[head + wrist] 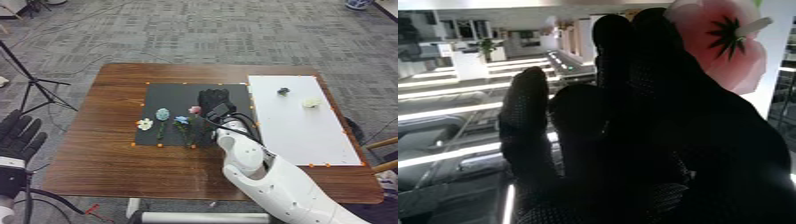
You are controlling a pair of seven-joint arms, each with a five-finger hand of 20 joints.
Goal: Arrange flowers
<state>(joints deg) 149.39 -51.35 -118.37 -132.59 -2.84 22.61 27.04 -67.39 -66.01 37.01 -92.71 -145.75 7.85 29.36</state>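
The right hand (217, 101) was holding the pink flower (195, 109). The left hand (15, 141) was spread open.

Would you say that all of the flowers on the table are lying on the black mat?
No, a cream-white flower lies on the white board to the right.

Materials: brown rectangular table (107, 155), grained wood with a faint sheen; black rectangular mat (178, 94), matt; white rectangular sheet (306, 135), smooth; grey patterned carpet (178, 30), matt textile; white rounded arm shell (298, 190), smooth; black gloves on left hand (18, 137) and right hand (213, 97), matt, textured fabric; pink-petalled flower (700, 30), smooth, thin, slightly translucent.
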